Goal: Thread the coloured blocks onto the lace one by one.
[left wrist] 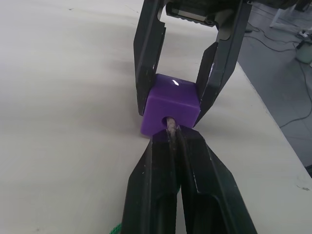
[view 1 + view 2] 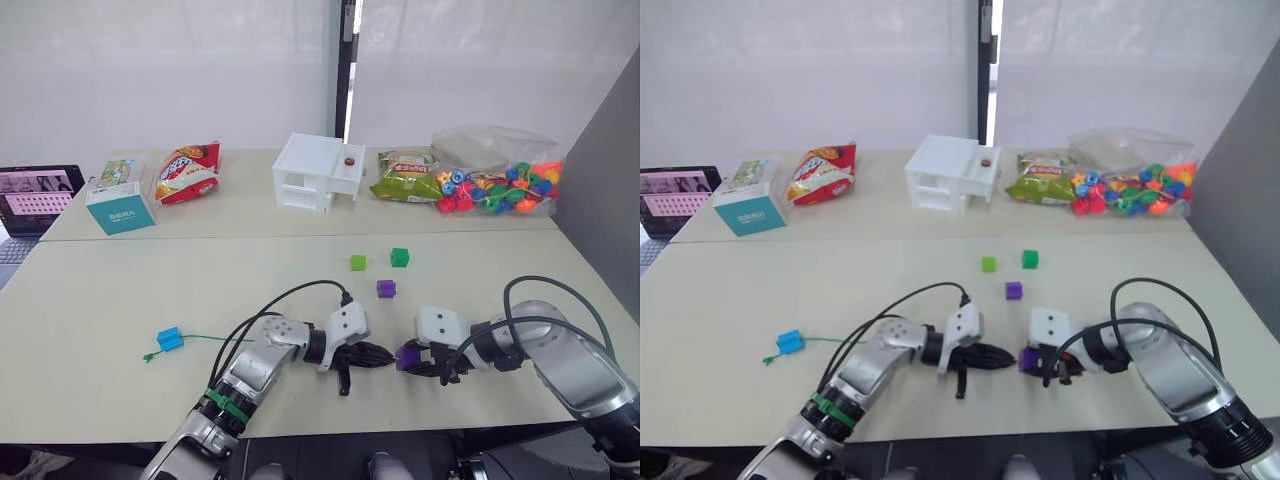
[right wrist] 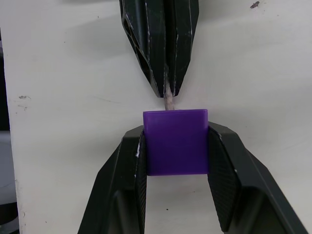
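Near the counter's front edge, the right hand clamps a smooth, glossy purple cube by two opposite faces. The left hand is closed on the lace's stiff pale tip, which sits at the cube's round hole. The matte cream counter carries a blue cube toward its left edge.
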{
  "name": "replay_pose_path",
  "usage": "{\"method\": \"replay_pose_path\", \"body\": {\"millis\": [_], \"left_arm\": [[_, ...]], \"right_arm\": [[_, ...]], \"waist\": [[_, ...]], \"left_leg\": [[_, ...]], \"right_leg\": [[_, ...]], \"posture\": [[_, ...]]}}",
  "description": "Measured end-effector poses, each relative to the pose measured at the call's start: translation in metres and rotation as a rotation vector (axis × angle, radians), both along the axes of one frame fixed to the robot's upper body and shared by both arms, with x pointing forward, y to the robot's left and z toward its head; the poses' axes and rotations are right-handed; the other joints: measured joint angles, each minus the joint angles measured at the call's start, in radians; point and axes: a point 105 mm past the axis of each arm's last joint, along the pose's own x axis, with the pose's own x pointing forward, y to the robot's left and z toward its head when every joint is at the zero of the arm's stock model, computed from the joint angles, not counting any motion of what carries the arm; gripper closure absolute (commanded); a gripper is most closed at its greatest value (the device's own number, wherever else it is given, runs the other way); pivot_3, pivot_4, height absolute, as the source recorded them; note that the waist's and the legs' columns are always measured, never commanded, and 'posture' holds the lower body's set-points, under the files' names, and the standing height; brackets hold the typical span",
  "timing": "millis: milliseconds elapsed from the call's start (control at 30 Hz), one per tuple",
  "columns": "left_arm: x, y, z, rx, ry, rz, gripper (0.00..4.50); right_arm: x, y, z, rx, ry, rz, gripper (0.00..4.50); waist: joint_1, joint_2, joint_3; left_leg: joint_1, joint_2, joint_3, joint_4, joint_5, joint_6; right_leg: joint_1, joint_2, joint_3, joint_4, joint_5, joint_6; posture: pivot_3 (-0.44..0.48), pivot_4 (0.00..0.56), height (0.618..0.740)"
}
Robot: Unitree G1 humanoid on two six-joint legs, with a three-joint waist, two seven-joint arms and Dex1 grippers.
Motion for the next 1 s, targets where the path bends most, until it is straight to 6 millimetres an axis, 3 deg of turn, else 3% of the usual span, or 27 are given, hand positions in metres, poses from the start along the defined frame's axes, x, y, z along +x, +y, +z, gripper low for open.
{"method": "replay_pose_path", "body": {"millis": [33,200,233,533,767,1000], "left_arm": [[0.000,0.000,0.000,-0.001,0.001,0.001,3.79],[0.000,-0.002,-0.001,-0.007,0.005,0.010,2.19],[0.000,0.000,-0.002,-0.001,0.002,0.017,2.18],[0.006,0.025,-0.005,0.097,-0.082,0.054,2.18],[0.003,0.019,-0.003,0.076,-0.088,0.031,4.35],[0.001,0.004,-0.002,0.022,-0.075,0.018,4.50]], "right_arm": [[0.000,0.000,0.000,0.001,-0.003,-0.004,3.34],[-0.001,0.000,-0.001,0.002,-0.011,-0.010,3.34],[-0.001,0.000,-0.001,0.002,-0.012,-0.011,3.34],[0.000,0.000,-0.001,0.001,-0.018,-0.014,3.34],[0.001,0.001,-0.001,-0.005,-0.022,-0.008,3.34],[0.001,0.001,-0.001,-0.005,-0.024,-0.007,3.34]], "waist": [[0.000,0.000,0.000],[-0.001,0.000,0.000],[-0.001,0.000,0.000],[-0.001,0.000,0.000],[-0.001,0.000,0.000],[-0.001,0.000,0.000]], "left_leg": [[0.000,0.000,0.000,0.000,0.000,0.000],[0.000,0.000,0.000,0.000,0.000,0.000],[0.000,0.000,0.000,0.000,0.000,0.000],[0.000,0.000,0.000,0.000,0.000,0.000],[0.000,0.001,0.000,0.000,0.000,0.000],[0.000,0.000,0.000,0.000,0.000,0.000]], "right_leg": [[0.000,0.000,0.000,0.000,0.000,0.000],[0.000,0.000,0.000,0.000,0.000,0.000],[0.000,0.000,0.000,0.000,0.000,0.000],[0.000,0.000,0.000,0.000,0.000,0.000],[0.000,0.000,0.000,0.000,0.000,0.000],[0.001,0.000,0.000,0.000,0.000,0.000]], "posture": [[0.000,0.150,0.740],[0.000,0.150,0.740],[0.000,0.150,0.740],[0.000,0.150,0.740],[0.000,0.150,0.740],[0.000,0.150,0.740]]}}
